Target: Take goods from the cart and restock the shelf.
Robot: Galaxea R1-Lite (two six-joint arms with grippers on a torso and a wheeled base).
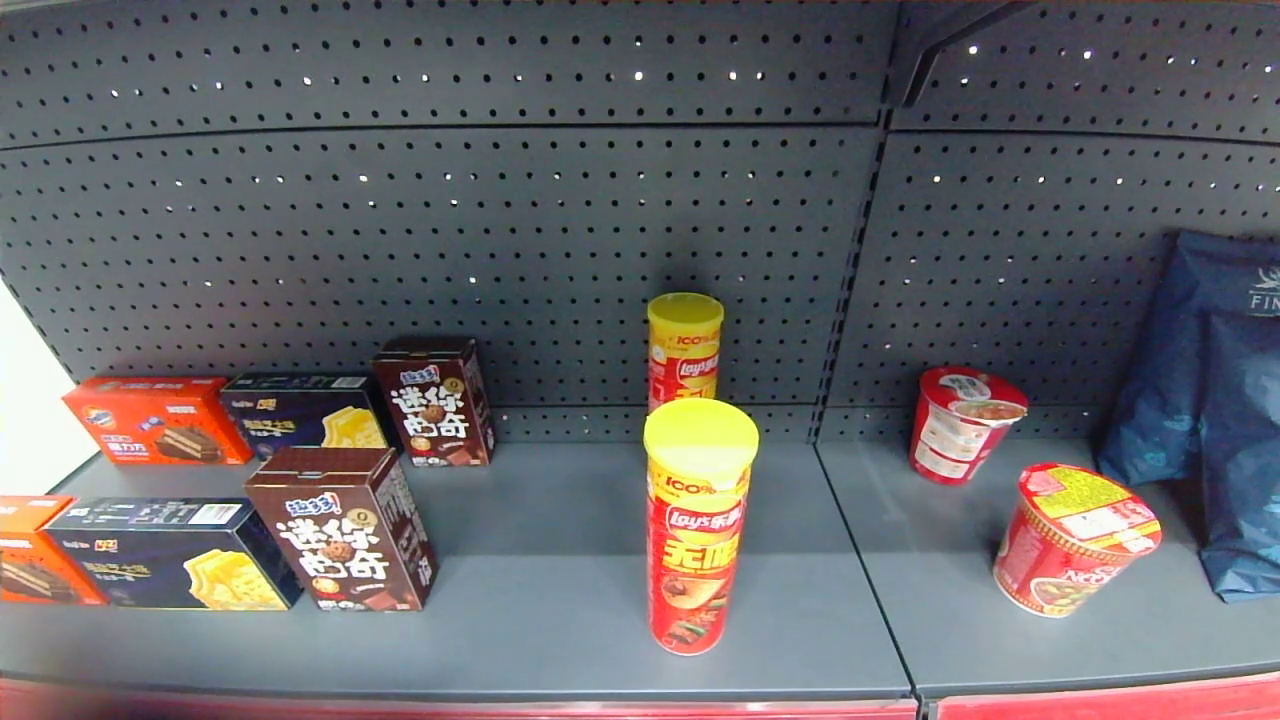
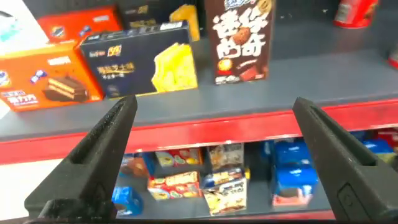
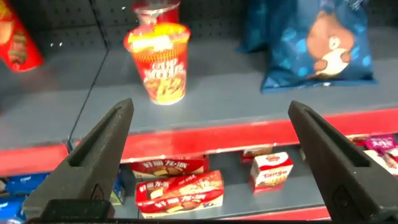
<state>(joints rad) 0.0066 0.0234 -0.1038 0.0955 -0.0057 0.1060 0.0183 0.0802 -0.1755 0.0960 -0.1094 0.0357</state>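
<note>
The robot faces the shelf (image 1: 540, 600) with nothing in hand. The left gripper (image 2: 214, 104) hangs just in front of the shelf's red front edge, on the left. Its two fingers are spread wide with nothing between them. The right gripper (image 3: 210, 104) sits the same way on the right, jaws wide apart and empty.

Goods already stand on the shelf in pairs, one near and one far. On the left are orange boxes (image 1: 155, 420), dark blue boxes (image 1: 165, 565) and brown boxes (image 1: 345, 540). In the middle a near chip can (image 1: 695, 530) stands upright in front of a far chip can (image 1: 683, 350). On the right are a near noodle cup (image 1: 1070, 540) and a far noodle cup (image 1: 960, 425), both upright, with blue bags (image 1: 1220, 400) leaning against the back panel at the far right.

Judging by the empty grippers, the step in hand is a fetch: a placement looks finished and the next item must come from the cart. That calls for backing the arms away from the shelf edge, turning to the cart and closing one gripper on a single item. Bare stretches on either side of the cans look like the likeliest spots to fill. A new piece should be lowered there upright, clear of the near can so it is not knocked over.
</note>
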